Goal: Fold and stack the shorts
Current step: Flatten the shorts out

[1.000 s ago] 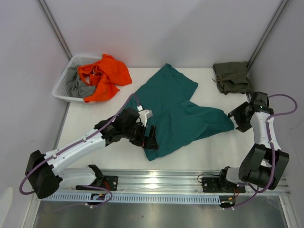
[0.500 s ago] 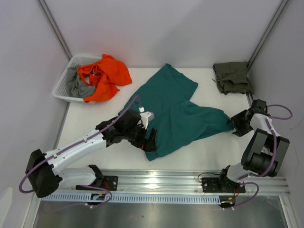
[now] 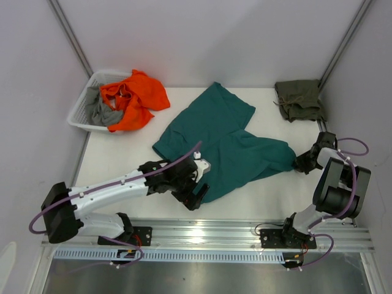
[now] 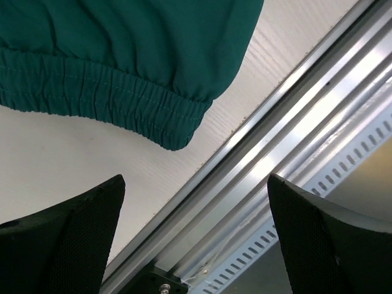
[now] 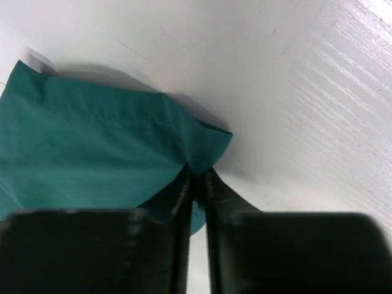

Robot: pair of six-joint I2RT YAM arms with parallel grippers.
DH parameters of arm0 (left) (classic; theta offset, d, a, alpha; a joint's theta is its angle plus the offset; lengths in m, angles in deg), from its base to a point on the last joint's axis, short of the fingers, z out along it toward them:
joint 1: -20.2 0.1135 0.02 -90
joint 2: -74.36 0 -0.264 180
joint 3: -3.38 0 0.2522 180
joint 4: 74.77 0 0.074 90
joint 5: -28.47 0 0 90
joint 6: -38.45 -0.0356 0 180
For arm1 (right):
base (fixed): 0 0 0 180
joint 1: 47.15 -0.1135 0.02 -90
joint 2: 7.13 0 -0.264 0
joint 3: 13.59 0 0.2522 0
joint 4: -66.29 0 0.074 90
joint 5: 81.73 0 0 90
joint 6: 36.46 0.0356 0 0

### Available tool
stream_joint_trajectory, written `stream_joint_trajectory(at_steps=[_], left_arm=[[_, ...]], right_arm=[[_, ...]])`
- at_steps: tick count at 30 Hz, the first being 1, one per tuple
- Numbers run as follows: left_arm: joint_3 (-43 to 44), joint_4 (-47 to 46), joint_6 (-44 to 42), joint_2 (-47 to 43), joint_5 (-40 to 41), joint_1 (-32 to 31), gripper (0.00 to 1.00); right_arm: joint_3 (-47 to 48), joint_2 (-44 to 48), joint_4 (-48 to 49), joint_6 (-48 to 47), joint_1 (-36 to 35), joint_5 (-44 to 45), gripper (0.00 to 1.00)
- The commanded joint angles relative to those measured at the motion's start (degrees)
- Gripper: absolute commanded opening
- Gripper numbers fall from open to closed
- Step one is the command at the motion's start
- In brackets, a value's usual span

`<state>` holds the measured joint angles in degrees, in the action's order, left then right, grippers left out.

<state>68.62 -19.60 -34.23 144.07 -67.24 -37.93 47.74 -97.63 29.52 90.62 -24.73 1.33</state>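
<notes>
R claw (image 5: pixel 196 176) now tight on hem corner, spread teal shorts (image 3: pixel 223 138)

walls (image 3: pixel 214 37): pale grey | table (image 3: pixel 116 150): white (matte) | near-edge rail (image 3: pixel 214 228): aluminium

Seen only in part at the left wrist: teal shorts (image 4: pixel 122 49), cut by the top edge, and both left fingers (image 4: pixel 67 245), cut by the bottom. From above, near edge of that cloth hidden under the left gripper (image 3: pixel 197 196). Too small up there to read the jaws of the right gripper (image 3: pixel 302 164) (own wrist view blurred close up, shorts running off its left edge). Half buried under orange cloth (image 3: pixel 131 98): grey cloth (image 3: pixel 101 113).
</notes>
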Motion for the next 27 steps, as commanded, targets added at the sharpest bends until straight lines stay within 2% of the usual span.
stream_joint_trajectory(at_steps=[1,2,4,8,12,15,18,23,24,25,27], left_arm=[[3.27,-0.36,-2.03,3.93,7.71,-3.21,0.99],[3.45,-0.71,-2.03,4.55,10.0,-3.74,0.99],[3.45,-1.76,-2.12,5.95,11.16,-4.71,0.98],[4.06,-3.52,-2.99,9.29,12.22,-7.6,0.96],[5.64,-2.21,-2.83,13.77,17.73,-9.81,0.95],[6.61,-2.64,-2.2,16.59,20.56,-10.34,0.89],[6.87,-5.71,-3.08,17.64,19.61,-10.6,0.83],[9.42,-4.75,-3.69,24.41,21.27,-11.48,0.75],[9.42,-5.28,-3.96,25.46,20.92,-11.65,0.71],[9.51,-6.15,-4.14,25.73,20.4,-11.74,0.55],[10.21,-6.25,-3.7,26.35,18.82,-11.74,0.35]], right_arm=[[-0.02,-0.73,1.83,0.01,-0.53,3.42,0.1],[0.15,-0.56,1.04,-0.16,-0.7,4.12,0.05],[0.59,0.32,0.25,-1.04,-0.97,6.75,0.0],[1.03,3.22,-1.86,-2.71,-1.06,10.63,0.0],[1.82,3.84,-2.4,-3.51,-1.06,10.81,0.0],[1.74,4.28,-2.31,-3.51,-1.23,10.28,0.0],[1.47,4.37,-2.66,-3.51,-1.23,10.19,0.0],[1.47,4.72,-2.57,-3.59,-1.23,10.19,0.0],[1.73,4.63,-2.57,-3.68,-1.23,10.1,0.0],[2.0,4.46,-3.01,-3.86,-1.23,10.36,0.0],[3.74,4.28,-4.41,-4.47,-1.41,11.68,0.0]])
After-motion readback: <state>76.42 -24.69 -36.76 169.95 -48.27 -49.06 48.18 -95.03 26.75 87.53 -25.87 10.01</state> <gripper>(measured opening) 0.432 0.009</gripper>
